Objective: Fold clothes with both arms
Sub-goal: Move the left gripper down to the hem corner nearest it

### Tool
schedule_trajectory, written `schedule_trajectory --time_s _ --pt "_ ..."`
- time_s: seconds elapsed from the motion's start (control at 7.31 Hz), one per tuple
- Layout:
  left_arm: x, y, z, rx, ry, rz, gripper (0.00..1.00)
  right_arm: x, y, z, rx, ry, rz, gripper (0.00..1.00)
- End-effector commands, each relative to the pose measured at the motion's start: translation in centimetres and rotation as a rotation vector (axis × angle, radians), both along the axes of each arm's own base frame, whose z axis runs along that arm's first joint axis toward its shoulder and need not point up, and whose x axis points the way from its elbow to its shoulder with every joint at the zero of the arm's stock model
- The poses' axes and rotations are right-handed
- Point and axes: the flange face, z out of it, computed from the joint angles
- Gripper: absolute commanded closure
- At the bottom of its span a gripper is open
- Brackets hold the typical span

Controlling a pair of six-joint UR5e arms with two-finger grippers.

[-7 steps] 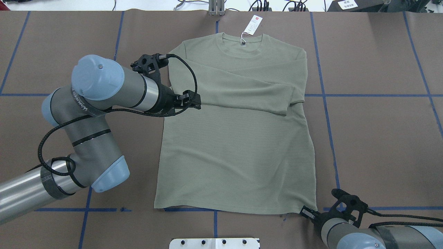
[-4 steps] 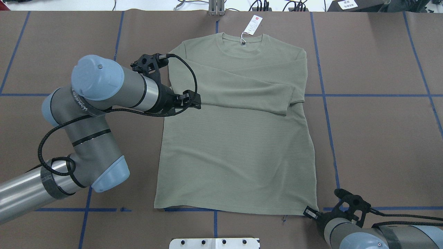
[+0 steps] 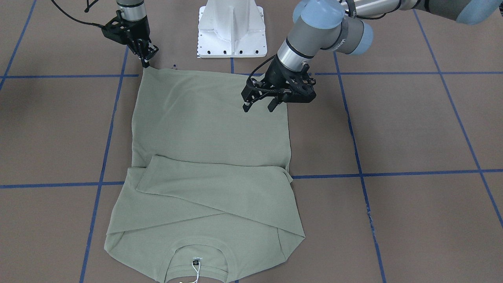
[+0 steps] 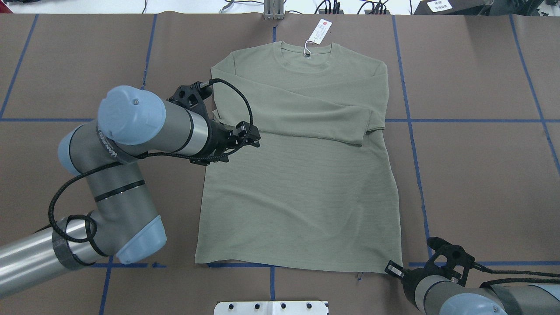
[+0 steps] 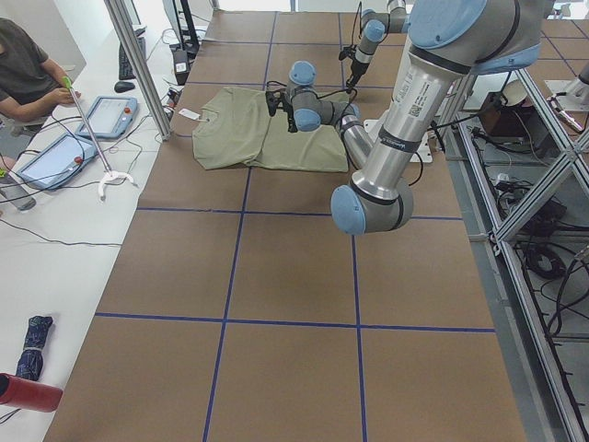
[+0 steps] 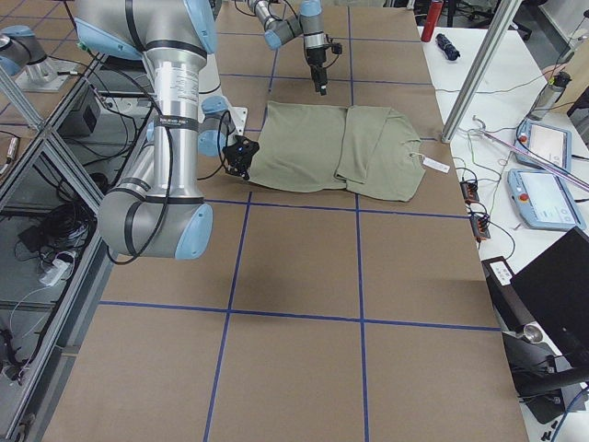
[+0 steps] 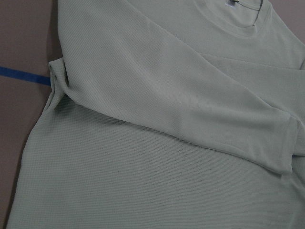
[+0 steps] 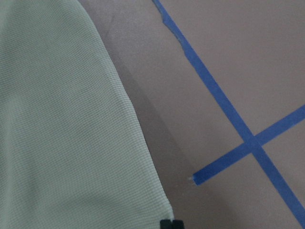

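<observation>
Since a second ago, your left hand (image 3: 258, 107) has shifted a little toward the hem beside the shirt (image 4: 302, 188), and your right hand (image 3: 148, 59) has edged upward at the hem corner.

- Shirt: flat on the brown worktop (image 4: 481, 183), collar away from the robot, a sleeve folded across the chest.
- Left hand: fingers spread, empty, over the cloth's edge.
- Right hand: fingertips pressed together at the hem corner; you cannot tell whether cloth is pinched.

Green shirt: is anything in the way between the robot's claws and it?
Nothing visible is in the way. The left gripper hangs open right over the shirt's side edge, and the right gripper sits at its bottom corner by the robot.
</observation>
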Motion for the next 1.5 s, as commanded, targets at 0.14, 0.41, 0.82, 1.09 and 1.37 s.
schedule_trajectory --time_s 0.14,0.41,0.82,1.09,1.37 --pt "1.0 10.6 2.4 -0.107 -0.168 -0.024 0.11 0.9 0.1 -0.4 -0.008 -0.006 -0.011 1.0" --pt "2.7 14.7 7.6 -0.135 -0.259 -0.034 0.11 0.8 0.2 -0.4 -0.007 -0.006 -0.014 1.0" --pt "4.2 17.5 10.3 -0.172 -0.317 -0.002 0.13 0.8 0.2 -0.5 -0.006 -0.009 -0.013 1.0" --pt "5.1 18.2 11.2 -0.174 -0.339 0.014 0.23 0.7 0.2 -0.5 -0.006 -0.007 -0.015 1.0" --pt "4.8 18.3 11.0 -0.176 -0.333 0.019 0.41 0.7 0.2 -0.5 -0.006 -0.007 -0.015 1.0"
